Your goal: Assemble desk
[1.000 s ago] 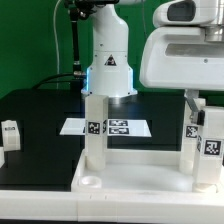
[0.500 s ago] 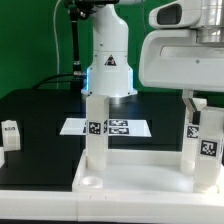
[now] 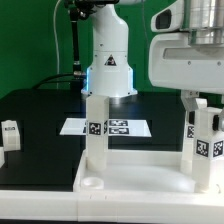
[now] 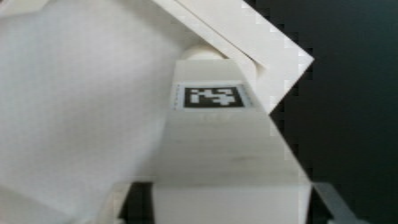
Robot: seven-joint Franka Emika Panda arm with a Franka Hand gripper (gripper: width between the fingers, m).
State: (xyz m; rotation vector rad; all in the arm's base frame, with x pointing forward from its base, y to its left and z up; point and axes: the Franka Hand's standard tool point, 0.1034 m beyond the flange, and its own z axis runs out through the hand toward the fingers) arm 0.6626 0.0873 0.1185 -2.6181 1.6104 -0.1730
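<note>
The white tray-like tabletop (image 3: 140, 172) lies at the front of the exterior view. One white leg (image 3: 95, 125) stands upright in its far left corner. At the exterior view's right, two tagged white posts stand close together: one (image 3: 193, 135) under my hand and one (image 3: 213, 150) just behind it to the left. My gripper (image 3: 197, 102) comes down from above onto the top of a leg there. In the wrist view the gripper (image 4: 228, 205) has a tagged white leg (image 4: 222, 130) filling the gap between its fingers, with the tabletop (image 4: 71, 90) beneath it.
A loose white leg (image 3: 10, 133) lies on the black table at the exterior view's left. The marker board (image 3: 122, 127) lies behind the tabletop, in front of the robot base (image 3: 108, 65). A green wall stands behind.
My hand has turned, and the tagged post under it has moved slightly with it. The left leg and the tabletop have shifted very slightly right.
</note>
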